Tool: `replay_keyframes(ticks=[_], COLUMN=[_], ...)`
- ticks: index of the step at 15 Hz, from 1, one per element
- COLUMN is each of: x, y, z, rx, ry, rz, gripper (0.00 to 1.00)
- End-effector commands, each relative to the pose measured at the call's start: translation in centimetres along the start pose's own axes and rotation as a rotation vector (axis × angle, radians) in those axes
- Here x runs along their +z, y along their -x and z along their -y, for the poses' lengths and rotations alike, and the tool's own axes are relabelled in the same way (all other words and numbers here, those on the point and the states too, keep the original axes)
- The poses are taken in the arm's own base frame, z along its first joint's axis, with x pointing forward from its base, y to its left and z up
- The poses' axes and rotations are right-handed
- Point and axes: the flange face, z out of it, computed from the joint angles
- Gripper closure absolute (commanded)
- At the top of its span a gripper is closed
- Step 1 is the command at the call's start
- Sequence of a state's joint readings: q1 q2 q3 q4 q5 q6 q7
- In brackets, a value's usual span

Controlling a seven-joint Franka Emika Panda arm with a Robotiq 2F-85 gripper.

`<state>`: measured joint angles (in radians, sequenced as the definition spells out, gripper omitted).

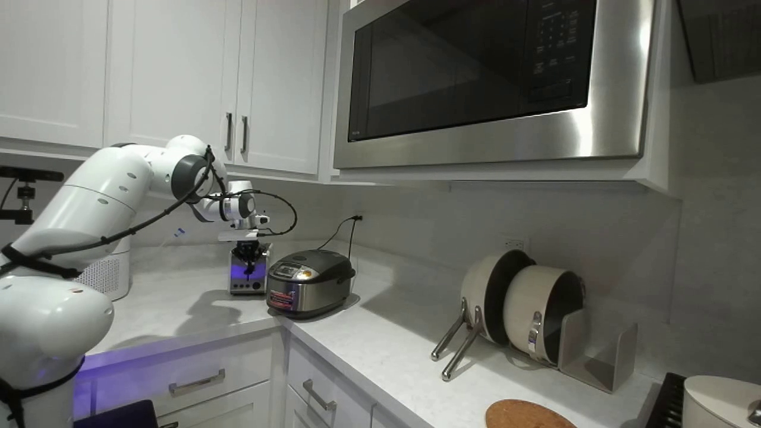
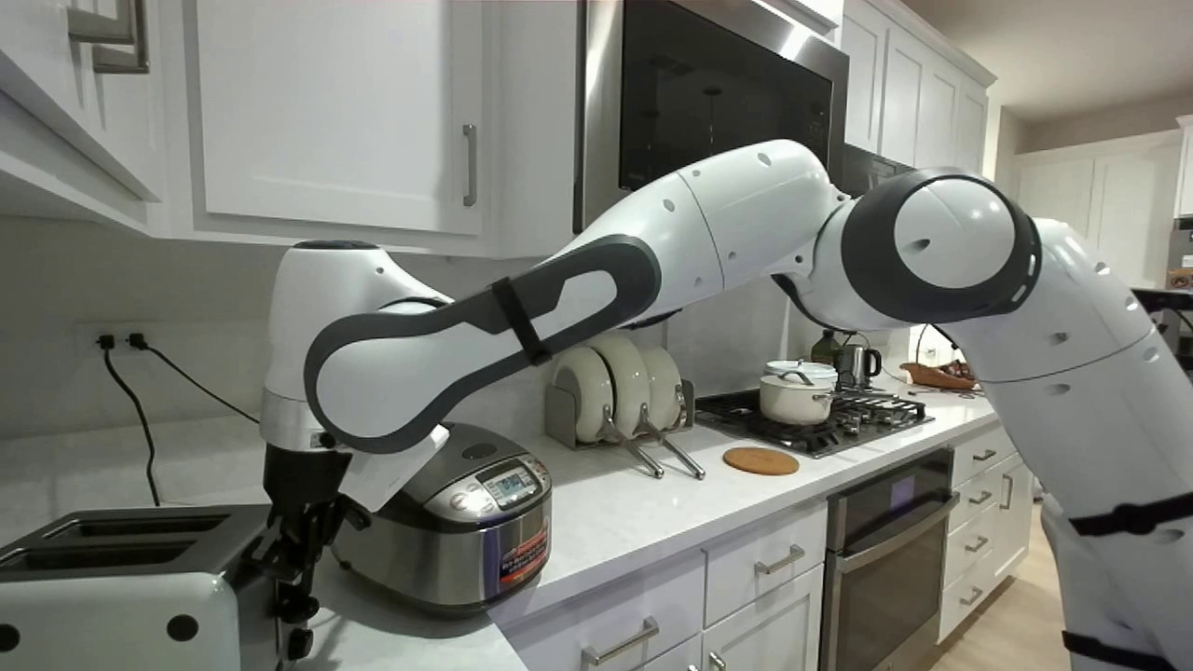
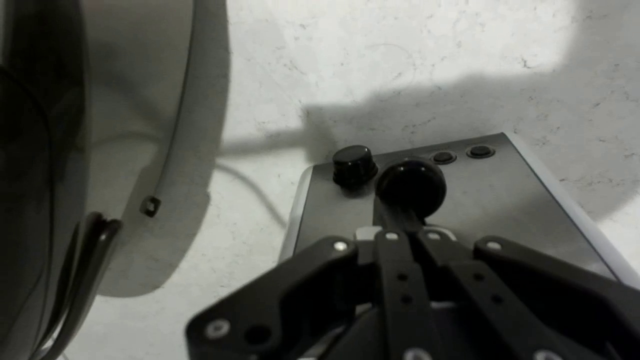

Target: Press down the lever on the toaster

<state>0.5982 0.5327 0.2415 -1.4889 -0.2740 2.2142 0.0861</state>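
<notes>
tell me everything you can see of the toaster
The toaster has a silver, metal-looking body and a dark top with two slots. Its control end carries a black dial, a lever with a round black knob, and two small buttons. It stands upright on the white countertop beside the rice cooker. The gripper is at the lever; whether they touch, I cannot tell.

Glare streaks the microwave [image 1: 469, 74], and broad shadows cross the counter [image 3: 345, 60] in the soft-focused wrist view.

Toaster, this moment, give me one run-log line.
tool: shut, at lever knob | toaster: on counter, beside rice cooker | contact: unclear
</notes>
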Motion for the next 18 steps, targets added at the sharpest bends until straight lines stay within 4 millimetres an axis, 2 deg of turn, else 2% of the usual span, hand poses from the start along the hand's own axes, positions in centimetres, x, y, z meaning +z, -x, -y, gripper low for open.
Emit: replay_keyframes(ticks=[1,8,18], x=[0.6,1.4,2.7], y=[0.4,1.4,1.6], z=[-0.2,-0.6,-1.4], rx=[0.014,0.021,0.05], ry=[0.005,-0.003,-0.086], rz=[0.051,0.105,0.143], gripper=[1.0,1.0,1.0])
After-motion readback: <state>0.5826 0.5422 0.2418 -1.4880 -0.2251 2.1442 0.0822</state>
